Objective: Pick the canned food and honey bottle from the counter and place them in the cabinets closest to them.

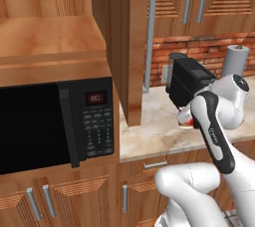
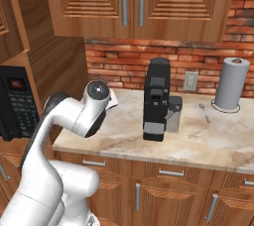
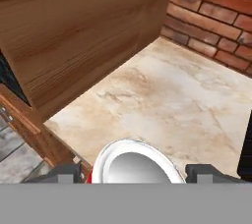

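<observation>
Tool (image 3: pixel 132 173): two dark fingertips (image 3: pixel 61 173) stand either side of the canned food (image 3: pixel 133 165), spread about to its width. Whether the pads press its sides cannot be told; the contact falls below the frame edge. In the left base view the tool is hidden behind the arm's wrist; only a sliver of red can (image 1: pixel 185 120) shows under it.

Can upright, long axis running toward the tool, silvery rim and top facing the hand camera. Red wall barely visible at the left rim. Whether it rests on the surface or hangs above it cannot be told.

Beyond the can: beige, brown-veined surface (image 3: pixel 167 105). A wooden cabinet side (image 3: pixel 74 31) stands left of the tool, a brick wall (image 3: pixel 216 7) ahead.

Farther out: black coffee machine (image 2: pixel 158 100), spoon (image 2: pixel 204 112), paper towel roll (image 2: pixel 231 84), microwave (image 1: pixel 50 121), wall cabinets (image 2: pixel 134 2) overhead.
</observation>
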